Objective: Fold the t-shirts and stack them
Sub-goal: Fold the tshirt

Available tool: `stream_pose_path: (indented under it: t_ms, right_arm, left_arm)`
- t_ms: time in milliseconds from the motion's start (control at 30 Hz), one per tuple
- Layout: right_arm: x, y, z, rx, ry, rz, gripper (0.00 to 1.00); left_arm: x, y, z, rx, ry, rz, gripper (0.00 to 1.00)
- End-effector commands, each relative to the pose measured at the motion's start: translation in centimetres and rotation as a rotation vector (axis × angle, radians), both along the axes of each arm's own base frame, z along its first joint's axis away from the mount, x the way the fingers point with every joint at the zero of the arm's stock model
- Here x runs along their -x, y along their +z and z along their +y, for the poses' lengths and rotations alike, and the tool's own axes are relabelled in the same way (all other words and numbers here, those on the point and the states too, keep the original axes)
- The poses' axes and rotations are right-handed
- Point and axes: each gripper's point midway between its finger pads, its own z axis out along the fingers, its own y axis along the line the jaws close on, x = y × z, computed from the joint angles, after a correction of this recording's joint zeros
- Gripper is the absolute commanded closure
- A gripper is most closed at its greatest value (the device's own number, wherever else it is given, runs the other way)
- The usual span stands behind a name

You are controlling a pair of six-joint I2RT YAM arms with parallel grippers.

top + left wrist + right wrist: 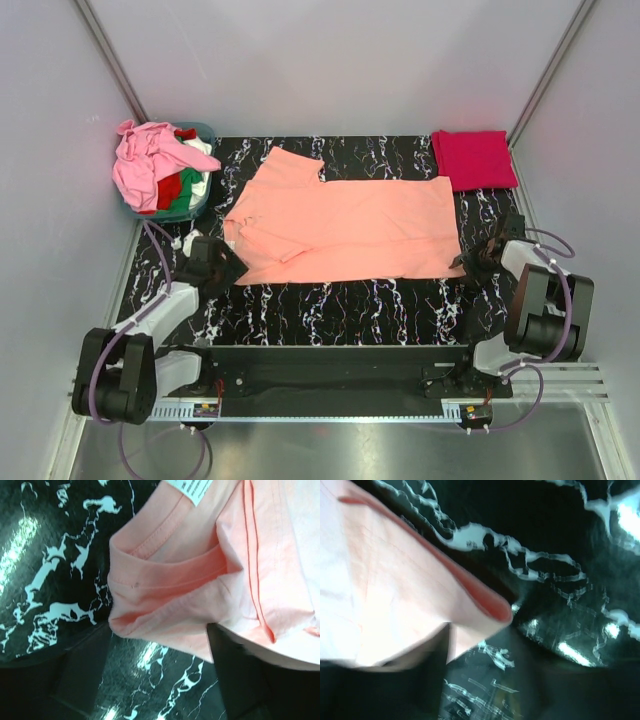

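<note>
A salmon-orange t-shirt (350, 222) lies spread flat across the black marbled table (330, 310). My left gripper (226, 262) is at its near-left corner. In the left wrist view that gripper (160, 677) is open, and the hemmed cloth fold (165, 610) reaches just between the dark fingers (82, 670). At the shirt's near-right corner sits my right gripper (468, 262). In the right wrist view it (487, 680) is open, low over the table, with the shirt's corner (470, 630) between the jaws. A folded crimson-pink t-shirt (473, 158) lies at the back right.
A teal tub (200, 205) at the back left holds a heap of light pink (145, 165), red, green and white shirts. Grey walls close in the table on the left, right and back. A metal rail with the arm bases runs along the near edge.
</note>
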Motion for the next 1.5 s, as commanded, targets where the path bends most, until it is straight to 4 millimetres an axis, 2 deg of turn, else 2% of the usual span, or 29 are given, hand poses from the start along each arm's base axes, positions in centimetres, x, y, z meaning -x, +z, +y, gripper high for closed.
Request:
stream_pose_path:
  t_ms: [0,33,67,133,167,200,233,267,333,500,600,867,1033,1100,1133,1200,1233,1267,1300,1333,1367,1467]
  right_arm:
    - [-1.0,-1.2,-0.9,0.052,0.001,-0.005,0.56]
    - [-1.0,-1.2,-1.0,0.052,0.000,-0.007,0.64]
    - [-1.1,-1.3,-1.0,0.054,-0.001,-0.008,0.71]
    - [-1.1,-1.4,-1.1,0.054,0.002,-0.005,0.86]
    - [-1.0,-1.5,-1.1,0.055,0.004,0.000,0.91]
    - [-0.9,-1.5,-1.1,0.057,0.008,0.004,0.95]
    - [-1.0,-1.4,-1.2,0.063,0.009,0.004,1.00]
    - [-0.7,-1.3,-1.2,0.065,0.013,0.013,1.00]
    - [-0.7,-0.6,-1.5,0.081,0.009,0.005,1.00]
    - [0.4,2.4,-4.2,0.133,-0.078,-0.025,1.00]
    - [0.8,3.1,-4.2,0.123,-0.074,-0.019,1.00]
    - [2.5,3.5,-3.7,0.126,-0.089,-0.004,1.00]
    - [3.9,2.9,-4.2,0.139,-0.136,0.035,1.00]
    - [4.3,2.8,-4.5,0.135,-0.167,0.046,1.00]
    - [4.4,2.9,-4.6,0.130,-0.186,0.049,0.98]
    - [4.6,2.8,-4.6,0.124,-0.200,0.050,0.87]
    - [4.7,2.7,-4.5,0.120,-0.200,0.052,0.73]
    - [4.6,2.7,-4.5,0.117,-0.204,0.047,0.38]
    - [4.7,2.6,-4.4,0.116,-0.204,0.053,0.26]
    - [4.8,2.5,-4.5,0.118,-0.210,0.059,0.14]
    - [4.8,2.6,-4.5,0.120,-0.211,0.057,0.03]
    - [4.8,3.2,-4.8,0.140,-0.208,0.043,0.00]
  left_arm:
    - [-1.5,0.3,0.9,-0.033,0.031,-0.034,0.26]
    - [-1.6,0.3,0.9,-0.034,0.027,-0.035,0.33]
    - [-1.8,0.3,0.9,-0.036,0.025,-0.038,0.52]
    - [-2.0,0.2,1.1,-0.049,0.018,-0.033,0.66]
    - [-2.1,0.2,1.1,-0.050,0.013,-0.033,0.74]
    - [-2.4,0.5,1.0,-0.053,0.009,-0.038,0.88]
    - [-2.5,0.6,1.0,-0.060,-0.009,-0.039,0.95]
    - [-2.6,0.9,0.9,-0.063,-0.018,-0.046,1.00]
    - [-2.4,1.9,1.1,-0.074,-0.021,-0.060,1.00]
    - [-0.8,5.1,2.0,-0.104,-0.006,-0.102,1.00]
    - [0.2,5.8,1.7,-0.078,-0.011,-0.124,1.00]
    - [3.2,4.1,-0.5,0.074,-0.037,-0.073,1.00]
    - [5.1,4.1,-0.8,0.112,-0.020,-0.060,1.00]
    - [5.7,4.2,-1.6,0.151,-0.040,-0.070,0.97]
    - [6.2,3.9,-2.1,0.177,-0.047,-0.060,0.95]
    - [6.5,4.0,-2.6,0.204,-0.050,-0.066,0.84]
    - [6.6,4.0,-2.9,0.223,-0.056,-0.063,0.67]
    - [6.7,3.9,-3.0,0.228,-0.060,-0.064,0.60]
    - [6.7,4.0,-3.1,0.228,-0.065,-0.065,0.54]
    - [6.6,4.2,-3.1,0.228,-0.067,-0.068,0.43]
    - [6.6,4.3,-3.1,0.227,-0.068,-0.068,0.41]
    - [6.2,4.7,-2.8,0.208,-0.070,-0.087,0.33]
